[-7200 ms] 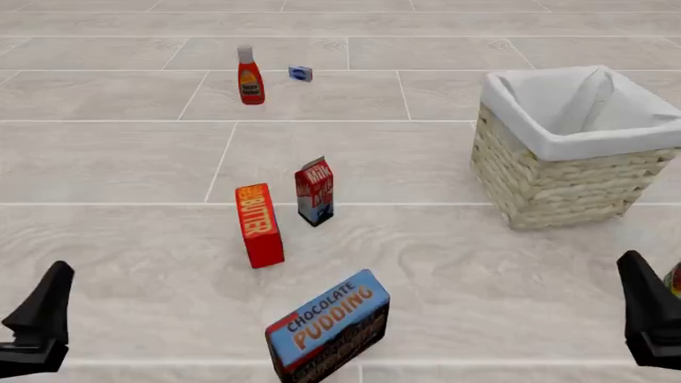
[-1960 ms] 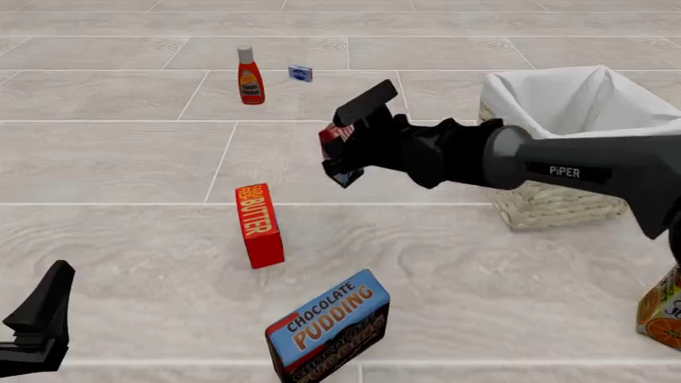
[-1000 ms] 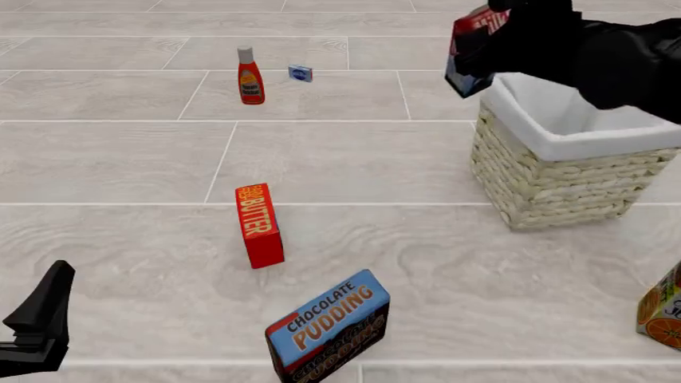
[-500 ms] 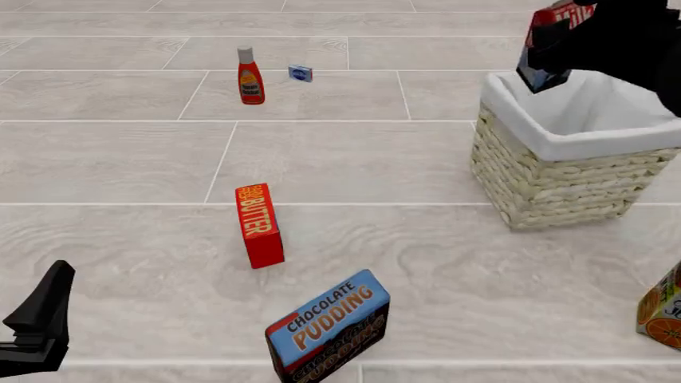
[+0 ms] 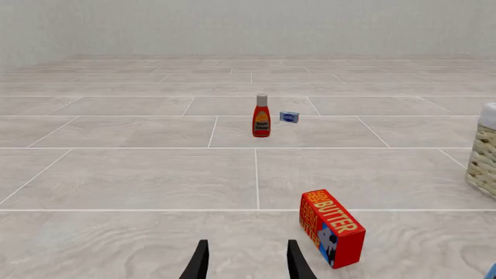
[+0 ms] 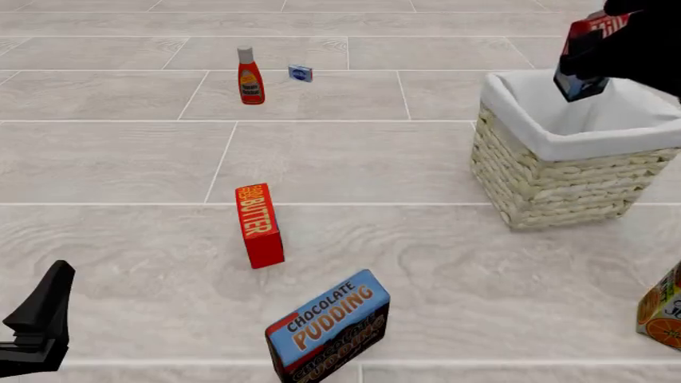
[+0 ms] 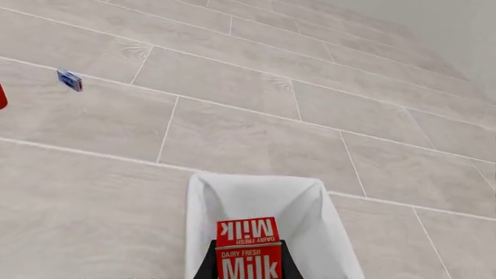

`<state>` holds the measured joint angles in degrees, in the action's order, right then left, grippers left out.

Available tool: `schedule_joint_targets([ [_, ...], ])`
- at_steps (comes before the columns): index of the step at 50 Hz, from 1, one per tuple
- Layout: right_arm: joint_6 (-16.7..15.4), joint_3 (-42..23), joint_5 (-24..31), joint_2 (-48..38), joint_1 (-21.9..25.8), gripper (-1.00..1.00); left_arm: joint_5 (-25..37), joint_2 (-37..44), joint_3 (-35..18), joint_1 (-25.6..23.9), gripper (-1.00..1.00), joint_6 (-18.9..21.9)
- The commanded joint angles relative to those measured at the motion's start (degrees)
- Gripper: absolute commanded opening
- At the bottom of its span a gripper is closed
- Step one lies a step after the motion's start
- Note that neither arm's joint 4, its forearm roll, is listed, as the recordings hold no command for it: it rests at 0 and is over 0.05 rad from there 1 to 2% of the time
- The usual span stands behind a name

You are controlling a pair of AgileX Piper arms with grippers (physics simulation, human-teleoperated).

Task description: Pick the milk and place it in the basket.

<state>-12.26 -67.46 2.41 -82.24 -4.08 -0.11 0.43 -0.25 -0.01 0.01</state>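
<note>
One carton, the milk (image 6: 588,57), hangs pinched in the right gripper (image 6: 596,60) above the basket (image 6: 553,171) on the tiled floor at the right in the front view. The right wrist view shows the milk (image 7: 247,250) over the white lining (image 7: 263,203). In the left wrist view the left gripper (image 5: 246,261) sits spread, idle. Risk: released off-centre, the carton could strike the rim and topple outside.

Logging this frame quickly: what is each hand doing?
Left hand: open, holding nothing.
Right hand: closed on the milk, above the basket.
</note>
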Motion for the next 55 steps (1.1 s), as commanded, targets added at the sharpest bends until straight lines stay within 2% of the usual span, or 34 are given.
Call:
schedule_joint_targets([
  [1, 1.0, -3.0, 0.7, -2.8, -1.4, -1.00, 0.0, 0.0, 0.0, 0.0, 1.00, 0.0],
  [9, 0.5, -5.7, 1.5, -6.5, -2.4, -1.00, 0.0, 0.0, 0.0, 0.0, 1.00, 0.0],
  [28, 1.9, -9.0, 2.1, -12.5, -3.7, -1.00, 0.0, 0.0, 0.0, 0.0, 1.00, 0.0],
  [55, 3.2, -9.3, 1.1, -17.5, -3.2, -1.00, 0.0, 0.0, 0.0, 0.0, 1.00, 0.0],
])
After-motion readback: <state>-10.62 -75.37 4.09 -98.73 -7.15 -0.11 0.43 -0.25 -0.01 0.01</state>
